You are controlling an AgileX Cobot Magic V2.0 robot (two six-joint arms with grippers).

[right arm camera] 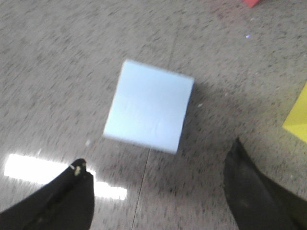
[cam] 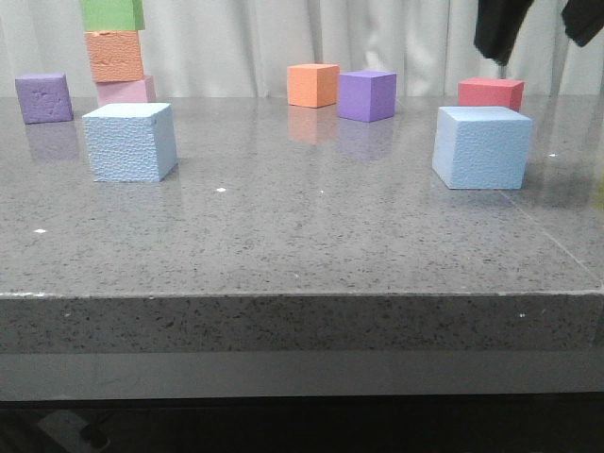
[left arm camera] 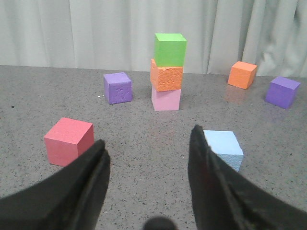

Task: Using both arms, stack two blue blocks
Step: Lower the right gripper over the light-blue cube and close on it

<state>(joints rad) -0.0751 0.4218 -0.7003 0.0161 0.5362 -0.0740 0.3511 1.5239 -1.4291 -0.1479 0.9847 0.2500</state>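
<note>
The right gripper (right arm camera: 156, 184) hung with its jaws spread wide and empty above one pale sky-blue pebbled foam cube (right arm camera: 149, 111), which sat on the grey speckled stone table (cam: 302, 236) near its right side, just in front of a red foam cube (cam: 491, 92). The left gripper (left arm camera: 148, 160) had its jaws partly closed, holding nothing, well above the table; the second pale sky-blue foam cube (left arm camera: 223, 147) lay just beside its finger. Beyond stood a stack of pink (left arm camera: 166, 99), orange (left arm camera: 167, 75) and green cubes (left arm camera: 170, 49). No writing was legible anywhere. A yellow object (right arm camera: 297, 117) was cut off at the frame edge.
</note>
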